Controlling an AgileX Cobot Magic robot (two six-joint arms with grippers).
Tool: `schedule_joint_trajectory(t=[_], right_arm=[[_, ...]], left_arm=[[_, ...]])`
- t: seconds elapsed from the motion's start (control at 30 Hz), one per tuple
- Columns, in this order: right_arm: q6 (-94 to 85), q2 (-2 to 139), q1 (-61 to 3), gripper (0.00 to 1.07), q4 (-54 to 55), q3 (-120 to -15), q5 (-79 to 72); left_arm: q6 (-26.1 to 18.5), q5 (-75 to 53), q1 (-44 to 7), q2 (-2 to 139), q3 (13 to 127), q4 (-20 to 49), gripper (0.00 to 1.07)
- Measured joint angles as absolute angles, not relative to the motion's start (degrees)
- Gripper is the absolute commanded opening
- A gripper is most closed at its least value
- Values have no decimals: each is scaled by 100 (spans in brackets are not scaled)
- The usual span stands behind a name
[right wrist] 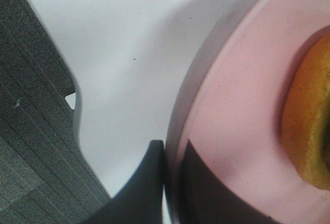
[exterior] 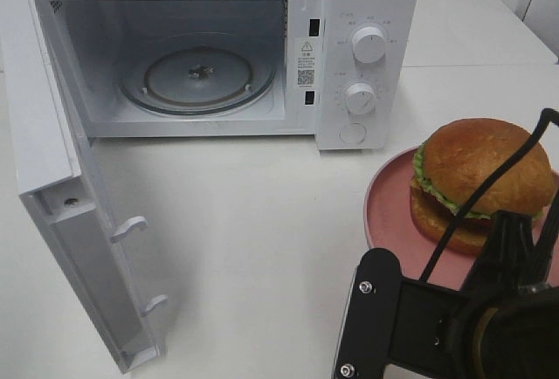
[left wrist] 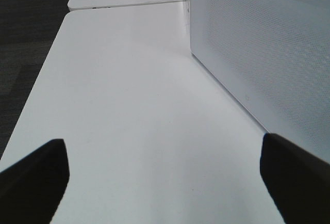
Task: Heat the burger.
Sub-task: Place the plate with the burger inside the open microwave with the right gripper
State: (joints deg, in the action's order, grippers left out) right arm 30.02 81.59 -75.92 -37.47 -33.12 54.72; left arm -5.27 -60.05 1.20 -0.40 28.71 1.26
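The burger, with a golden-brown bun and green lettuce, stands on a pink plate at the right of the white table. In the right wrist view my right gripper is shut on the plate's rim. One finger is outside the rim, the other lies on the pink surface, and the bun is just beyond. The right arm fills the lower right of the high view. My left gripper stands open over bare table and holds nothing. It is out of the high view.
The white microwave stands at the back with its door swung wide to the left and the glass turntable bare. A dotted white microwave panel lies close beside the left gripper. Grey carpet shows past the table edge.
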Motion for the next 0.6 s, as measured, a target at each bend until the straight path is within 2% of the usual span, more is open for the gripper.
schedule_joint_trajectory(t=[0.6], right_arm=[[2240, 8159, -7592, 0, -3913, -3312, 5008]], left_arm=[[-527, -6005, 120, -40, 2871, 126, 93]])
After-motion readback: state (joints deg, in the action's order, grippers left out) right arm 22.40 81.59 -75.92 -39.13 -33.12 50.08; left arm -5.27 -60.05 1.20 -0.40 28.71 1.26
